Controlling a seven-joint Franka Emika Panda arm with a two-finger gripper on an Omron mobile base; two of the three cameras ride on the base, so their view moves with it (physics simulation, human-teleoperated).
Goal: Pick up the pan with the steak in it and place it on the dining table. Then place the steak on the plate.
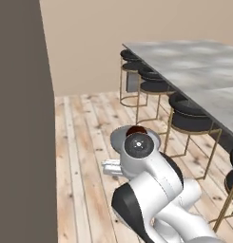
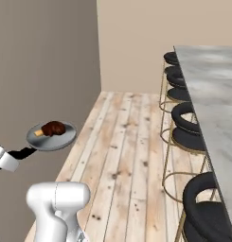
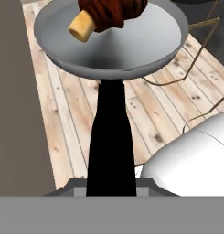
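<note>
Now we hold pan (image 2: pixel 51 136) by its handle, claw (image 2: pixel 15 155) clamped on it, steak (image 2: pixel 53 128) inside; dining table (image 2: pixel 217 94) lies well off to the right, past stools (image 2: pixel 188 127).

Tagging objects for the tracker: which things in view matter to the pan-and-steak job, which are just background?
Job: pan, held by its black handle in the shut gripper; steak in the pan; dining table.

Background: black stools; plank floor; beige wall.

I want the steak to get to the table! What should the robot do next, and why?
Probably carry the pan rightward toward the dining table. The gripper holds its handle over the floor, steak inside, with the table off to the right.
</note>
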